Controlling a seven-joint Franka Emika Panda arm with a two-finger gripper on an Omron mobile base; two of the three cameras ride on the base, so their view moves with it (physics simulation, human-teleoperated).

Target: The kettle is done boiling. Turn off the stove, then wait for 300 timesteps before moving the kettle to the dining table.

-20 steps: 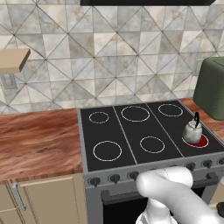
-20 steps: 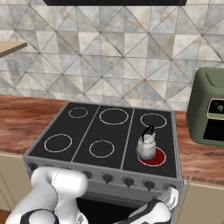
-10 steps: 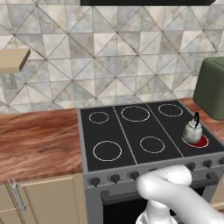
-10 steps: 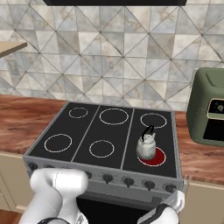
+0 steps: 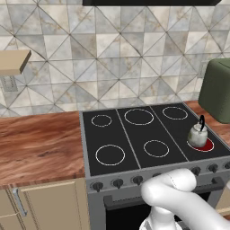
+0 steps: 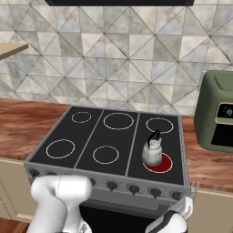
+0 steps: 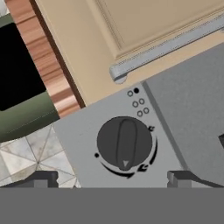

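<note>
Hand view: knob (image 7: 125, 143) dead ahead, centred between spread fingertips (image 7: 43, 179), jaws wide, not touching; knob ridge runs across finger line; base views: kettle (image 6: 153, 152) on red-glowing burner (image 6: 159, 163)

The smooth, glossy white robot arm (image 5: 179, 197) is built of thick rounded tubular segments joined by bulbous elbows, with a darker seam where one link meets the next. Its white forearm link (image 6: 175, 218) ends in a dark grey collar. Two small dark, blocky square-edged fingertips (image 7: 41, 178) top the gripper (image 7: 111, 178).
</note>
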